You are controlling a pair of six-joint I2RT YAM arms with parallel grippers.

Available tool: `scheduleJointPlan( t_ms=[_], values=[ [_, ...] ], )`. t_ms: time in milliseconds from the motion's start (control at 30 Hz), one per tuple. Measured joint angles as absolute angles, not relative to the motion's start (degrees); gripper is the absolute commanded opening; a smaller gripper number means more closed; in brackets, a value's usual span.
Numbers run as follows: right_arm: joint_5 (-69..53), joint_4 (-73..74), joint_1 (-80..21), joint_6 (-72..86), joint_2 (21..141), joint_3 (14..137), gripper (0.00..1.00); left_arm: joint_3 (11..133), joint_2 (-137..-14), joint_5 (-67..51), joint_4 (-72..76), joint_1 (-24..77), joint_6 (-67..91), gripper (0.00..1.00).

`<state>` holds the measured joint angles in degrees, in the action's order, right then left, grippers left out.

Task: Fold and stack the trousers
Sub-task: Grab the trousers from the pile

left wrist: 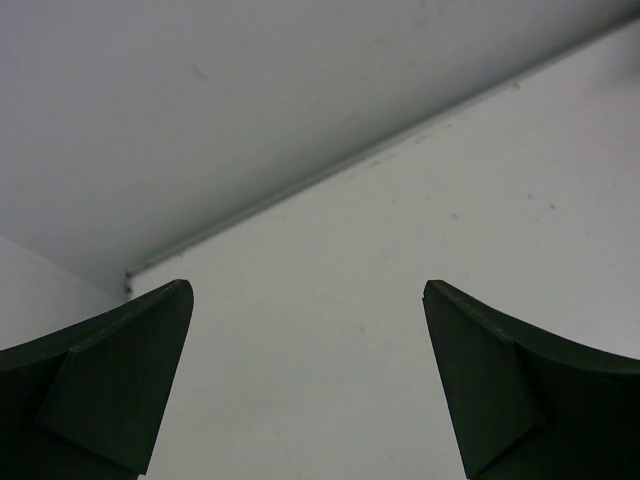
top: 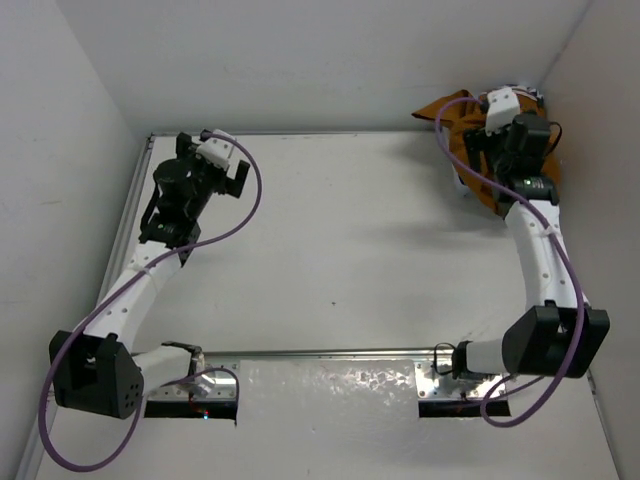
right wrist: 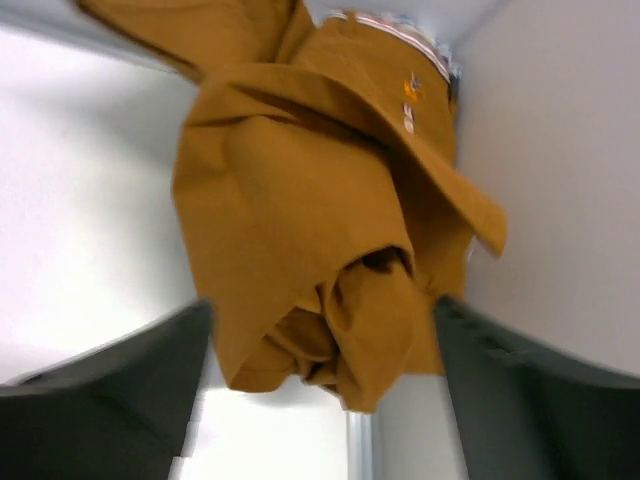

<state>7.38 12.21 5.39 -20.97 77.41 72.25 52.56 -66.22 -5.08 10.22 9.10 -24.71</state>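
The mustard-brown trousers (top: 452, 112) lie bunched in the far right corner, against both walls. In the right wrist view the trousers (right wrist: 300, 170) fill the middle, with a striped waistband edge at the top and a crumpled fold hanging low. My right gripper (right wrist: 320, 310) is open, and its fingers (right wrist: 150, 380) stand on either side of that low fold. From above, the right gripper (top: 490, 135) sits over the heap and hides part of it. My left gripper (top: 238, 172) hovers at the far left, open. Only bare table lies between the left gripper's (left wrist: 305, 290) fingers.
White walls close in the table on the left, back and right. A metal strip (top: 330, 352) runs along the near edge between the arm bases. A purple cable (top: 250, 200) loops off each arm. The table's back edge (left wrist: 330, 170) shows in the left wrist view.
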Motion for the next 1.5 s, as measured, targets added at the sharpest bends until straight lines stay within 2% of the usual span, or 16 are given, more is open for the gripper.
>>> scheduleJointPlan(
  t_ms=[100,133,200,333,467,667,900,1033,1100,1200,1233,1267,1333,1367,1500],
  values=[
    [6.7,13.4,9.1,-11.1,79.0,73.4,0.73,50.4,-65.0,-5.3,5.6,9.5,-22.0,1.0],
    [6.2,14.1,10.4,-6.7,79.6,73.4,0.84,49.7,-65.0,-5.3,3.9,9.5,-21.4,1.0],
    [5.7,14.4,12.0,-1.3,80.6,73.3,0.99,48.4,-65.0,-5.0,1.4,9.7,-20.2,1.0],
    [5.0,13.6,13.5,11.1,82.6,71.4,0.99,46.2,-65.8,-4.1,-1.1,9.7,-17.3,1.0],
    [4.7,13.3,13.4,16.6,84.2,70.6,0.99,43.1,-65.8,-0.3,0.1,9.7,-14.0,1.0],
    [3.6,11.8,13.4,18.7,85.6,69.8,0.99,40.5,-65.8,5.1,1.5,9.7,-12.1,1.0],
    [2.3,4.4,13.4,17.7,75.8,54.4,0.98,37.0,-65.6,7.4,3.6,9.7,-12.1,1.0],
    [0.6,2.8,13.4,18.4,79.7,58.8,0.95,37.0,-66.1,7.5,4.5,9.7,-12.1,1.0],
    [0.4,1.1,13.4,19.4,83.9,62.8,0.9,37.1,-66.8,7.5,5.1,9.7,-12.4,1.0],
    [0.3,0.3,13.3,21.0,90.8,68.5,0.72,37.3,-67.5,7.7,5.3,9.7,-13.2,1.0],
    [0.1,0.2,13.1,21.1,92.9,70.1,0.48,37.3,-67.5,7.9,5.4,9.7,-13.4,1.0],
    [0.1,0.3,13.1,21.0,94.8,71.6,0.33,37.5,-67.5,8.1,5.4,9.7,-13.7,1.0],
    [-0.1,1.1,12.9,21.3,97.9,74.6,0.07,37.8,-67.5,8.5,5.6,9.7,-14.0,1.0],
    [-0.1,1.8,12.8,21.3,99.1,76.1,0.0,37.9,-67.5,8.6,5.8,9.7,-14.1,1.0],
    [0.1,4.8,11.5,20.4,100.2,81.4,0.0,37.9,-67.5,8.8,6.1,9.7,-14.3,1.0]
  ],
)
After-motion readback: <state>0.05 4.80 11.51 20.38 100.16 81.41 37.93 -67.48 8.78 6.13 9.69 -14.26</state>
